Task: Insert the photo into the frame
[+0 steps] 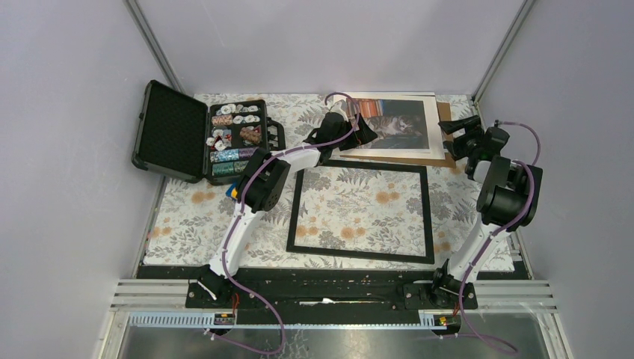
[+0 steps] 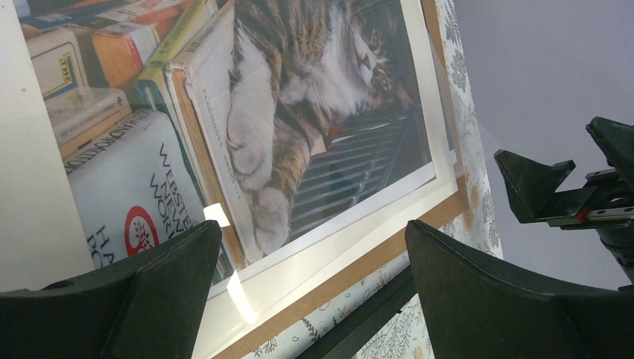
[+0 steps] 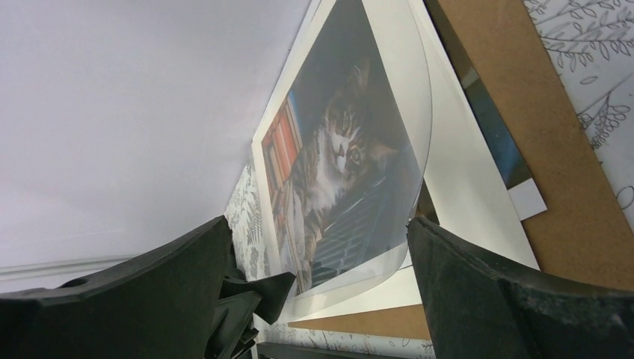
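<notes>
Stretching toward upper centre, left gripper (image 1: 359, 129) spread wide over the large rectangular photo (image 1: 396, 123) of a tabby cat and books, right gripper (image 1: 457, 129) equally spread at its right edge, thin black rectangular frame (image 1: 294, 209) flat mid-picture, floral tablecloth (image 1: 187, 217), grey walls (image 1: 67, 149).

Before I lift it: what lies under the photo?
The photo lies on a brown backing board, visible along its near and right edges. A cream mat borders it; a dark blue layer with a white edge peeks out between mat and board.
</notes>
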Robot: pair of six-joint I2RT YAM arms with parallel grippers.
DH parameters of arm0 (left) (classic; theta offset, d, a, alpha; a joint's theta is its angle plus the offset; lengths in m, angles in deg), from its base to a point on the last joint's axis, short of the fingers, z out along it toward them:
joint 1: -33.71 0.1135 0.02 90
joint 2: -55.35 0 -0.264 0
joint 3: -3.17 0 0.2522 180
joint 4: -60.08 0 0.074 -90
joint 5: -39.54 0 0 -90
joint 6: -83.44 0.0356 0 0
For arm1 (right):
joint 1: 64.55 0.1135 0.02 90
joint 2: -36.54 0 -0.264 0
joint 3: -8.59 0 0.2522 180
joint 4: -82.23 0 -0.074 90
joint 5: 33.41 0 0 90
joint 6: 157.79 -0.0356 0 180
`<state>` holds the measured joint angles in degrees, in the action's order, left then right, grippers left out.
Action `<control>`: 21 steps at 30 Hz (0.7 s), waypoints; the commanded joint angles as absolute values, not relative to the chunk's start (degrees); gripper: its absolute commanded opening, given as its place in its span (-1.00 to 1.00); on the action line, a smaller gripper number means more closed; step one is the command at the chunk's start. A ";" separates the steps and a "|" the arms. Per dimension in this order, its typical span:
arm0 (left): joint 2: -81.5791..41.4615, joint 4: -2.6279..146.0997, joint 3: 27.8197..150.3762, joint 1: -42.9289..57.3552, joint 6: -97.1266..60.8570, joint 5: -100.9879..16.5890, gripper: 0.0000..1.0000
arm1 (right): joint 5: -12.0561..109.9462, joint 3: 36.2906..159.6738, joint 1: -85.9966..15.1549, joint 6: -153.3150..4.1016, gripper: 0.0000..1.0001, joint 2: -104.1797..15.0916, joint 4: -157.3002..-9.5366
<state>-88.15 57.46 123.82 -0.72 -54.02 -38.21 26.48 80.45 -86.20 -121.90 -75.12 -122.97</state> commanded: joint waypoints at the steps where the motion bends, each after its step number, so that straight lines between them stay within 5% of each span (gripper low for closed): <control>1: -89.07 56.51 123.37 -0.54 -54.21 -37.39 0.98 | 25.86 78.67 -86.74 -125.05 0.89 -76.36 -129.99; 15: -89.58 55.29 123.10 -0.48 -55.60 -36.22 0.97 | 26.92 78.10 -87.62 -130.46 0.85 -80.69 -133.16; 21: -89.35 55.04 122.89 -0.48 -55.86 -36.05 0.97 | 27.69 78.17 -87.50 -134.32 0.67 -84.86 -141.81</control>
<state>-88.20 56.41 123.38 -0.59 -55.15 -37.23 27.07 77.46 -87.33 -131.06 -82.55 -132.81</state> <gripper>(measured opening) 0.987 0.869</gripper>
